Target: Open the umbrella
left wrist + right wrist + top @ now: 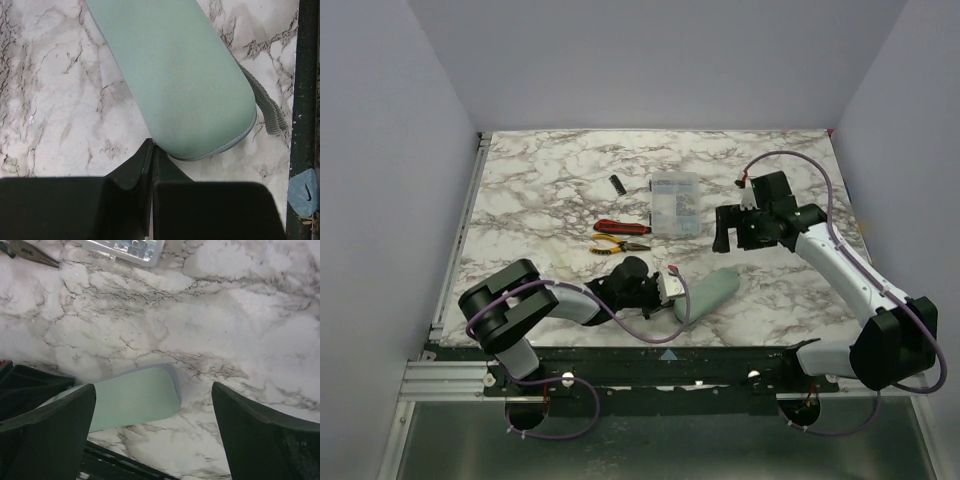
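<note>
**Left gripper** (151, 150): jaws pressed together, the case's zipper pull between them. The tips touch one rounded end of the umbrella (180, 75).

**Umbrella:** folded inside its mint-green case, lying flat on the marble table (540, 180) close to the near edge. A grey strap (267, 107) trails from the case toward the black edge rail (305, 100).

**Right gripper** (155, 415): jaws wide, empty, raised off the marble and clear of the case's other end.

**Open room:** bare marble to the right of the case.

**Farther back:** pliers (618, 245), red-handled tool (622, 227), clear box (675, 203).
</note>
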Controlling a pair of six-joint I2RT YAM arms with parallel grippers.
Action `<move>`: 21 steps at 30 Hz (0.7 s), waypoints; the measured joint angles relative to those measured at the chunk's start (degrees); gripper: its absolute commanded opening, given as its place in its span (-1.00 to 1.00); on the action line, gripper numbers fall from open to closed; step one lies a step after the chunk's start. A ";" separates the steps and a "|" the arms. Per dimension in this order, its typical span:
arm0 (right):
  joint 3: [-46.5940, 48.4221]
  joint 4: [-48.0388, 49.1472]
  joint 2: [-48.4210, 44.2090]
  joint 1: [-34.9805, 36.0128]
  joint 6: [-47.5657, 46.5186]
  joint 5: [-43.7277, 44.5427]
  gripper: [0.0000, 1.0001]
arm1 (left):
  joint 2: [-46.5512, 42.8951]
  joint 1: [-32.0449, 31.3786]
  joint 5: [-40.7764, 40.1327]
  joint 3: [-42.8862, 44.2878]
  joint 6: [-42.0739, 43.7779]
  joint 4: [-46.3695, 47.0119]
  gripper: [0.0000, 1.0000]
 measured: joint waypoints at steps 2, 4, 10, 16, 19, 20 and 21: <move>-1.16 -0.59 1.25 -2.12 5.95 -1.33 0.99 | 0.00 -0.33 -0.70 0.00 -0.31 -0.02 -1.00; -3.41 -2.12 1.62 -3.45 10.47 -2.32 0.99 | 0.00 -0.74 -1.60 0.11 -0.66 -0.07 -1.00; -9.75 -5.20 1.25 -4.55 17.59 -7.80 0.89 | 0.00 -2.25 -3.08 0.20 -1.05 0.04 -1.00; -18.18 -0.79 1.07 -4.52 22.91 -16.50 0.60 | 0.00 -4.59 -3.23 0.22 -0.94 0.15 -1.00; -20.00 2.75 1.92 -4.55 23.87 -18.43 0.44 | 0.00 -5.29 -3.19 0.22 -0.57 0.48 -1.00; -20.13 3.89 2.34 -4.55 23.85 -18.71 0.38 | 0.00 -5.46 -3.06 0.22 -0.33 0.59 -1.00; -20.13 5.05 2.84 -4.55 23.63 -19.02 0.27 | 0.00 -5.53 -2.93 0.22 -0.17 0.72 -1.00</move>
